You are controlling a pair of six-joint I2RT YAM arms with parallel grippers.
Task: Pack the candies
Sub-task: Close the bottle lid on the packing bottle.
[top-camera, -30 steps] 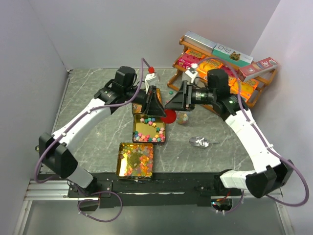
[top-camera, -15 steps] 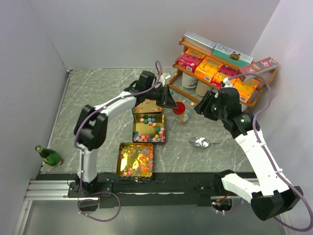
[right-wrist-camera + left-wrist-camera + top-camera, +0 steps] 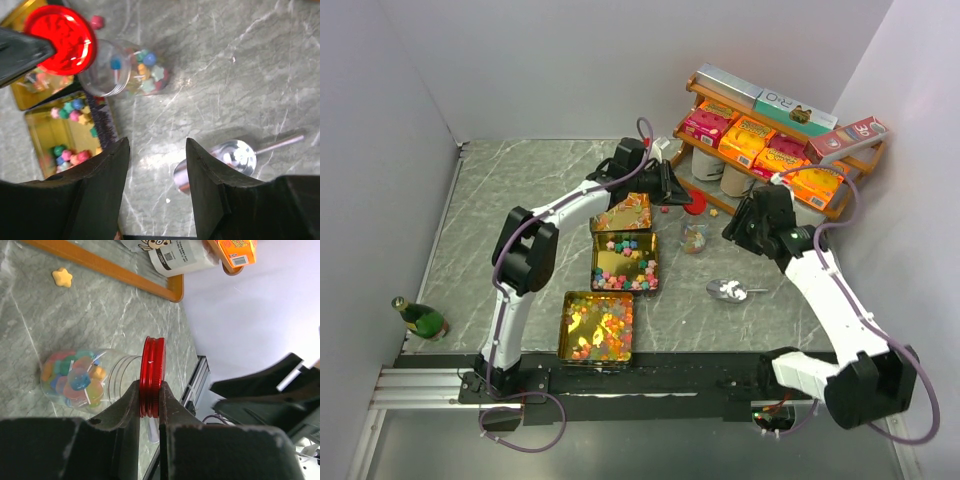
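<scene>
A small clear jar holding mixed candies sits open on the marble table; it also shows in the left wrist view. My left gripper is shut on the red round lid, gripping it edge-on just above and behind the jar. The lid also shows in the right wrist view. My right gripper is open and empty, right of the jar. Gold tins hold several star candies.
A metal scoop lies right of the tins. A wooden shelf with orange and pink boxes stands at the back right. A green bottle lies at the left edge. A loose yellow star lies near the shelf.
My left gripper has carried the red lid farther back and right, above the jar. My right gripper has drawn back to the right, away from the lid.
</scene>
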